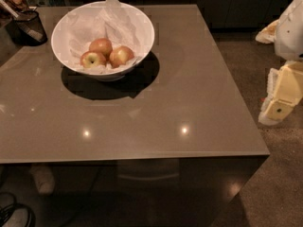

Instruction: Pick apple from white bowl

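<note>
Apple (121,56) sits in white bowl (147,32); gripper (280,102) hangs beside table (189,103), closure unclear.

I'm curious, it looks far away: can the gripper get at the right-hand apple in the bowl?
Probably yes. The gripper hangs beyond the table's right edge, apart from the white bowl, but the apple lies uncovered and nothing stands between them.

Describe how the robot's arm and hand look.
At the right edge, off the table, the arm is a smooth, rounded white shell. Below it, the hand is a blocky cream-yellow piece with pale edging and one small dark round dot. No cables or lettering show.
</note>
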